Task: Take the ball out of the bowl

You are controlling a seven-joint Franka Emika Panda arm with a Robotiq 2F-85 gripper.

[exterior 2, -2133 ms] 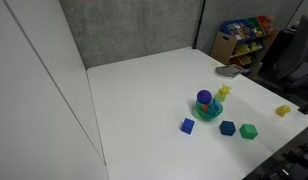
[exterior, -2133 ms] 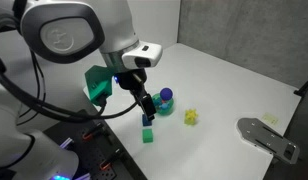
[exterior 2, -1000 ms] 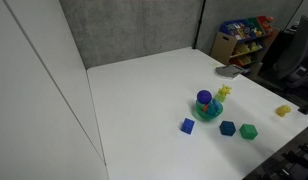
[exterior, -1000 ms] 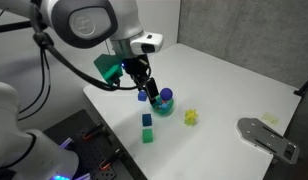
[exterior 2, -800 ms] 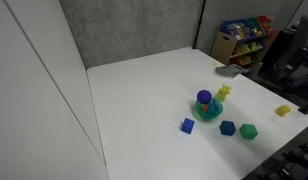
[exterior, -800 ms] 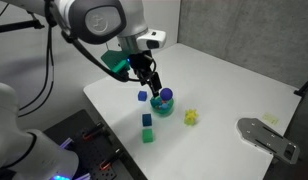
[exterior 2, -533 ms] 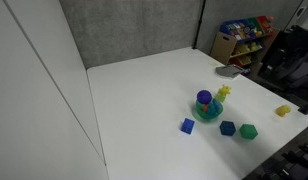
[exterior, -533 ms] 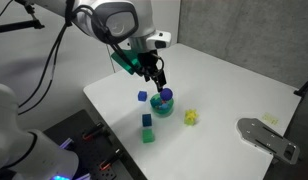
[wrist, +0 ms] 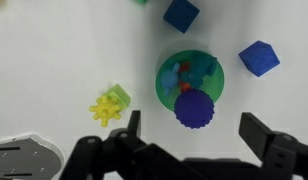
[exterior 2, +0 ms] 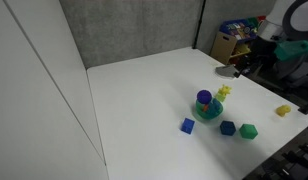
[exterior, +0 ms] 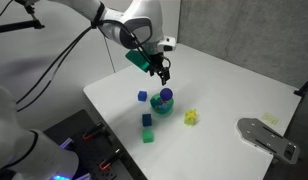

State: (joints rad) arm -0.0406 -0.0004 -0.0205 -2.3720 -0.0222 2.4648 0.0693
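Dark blue-purple, the ball is seen resting in the teal bowl, at the bowl's 6 o'clock edge in the wrist view. The gripper is poised above it, clear of it, fingers spread wide with nothing grasped. From the bowl, a blue cube is found at 12 o'clock, a second blue cube at 2 o'clock, and a yellow toy at 8 o'clock.
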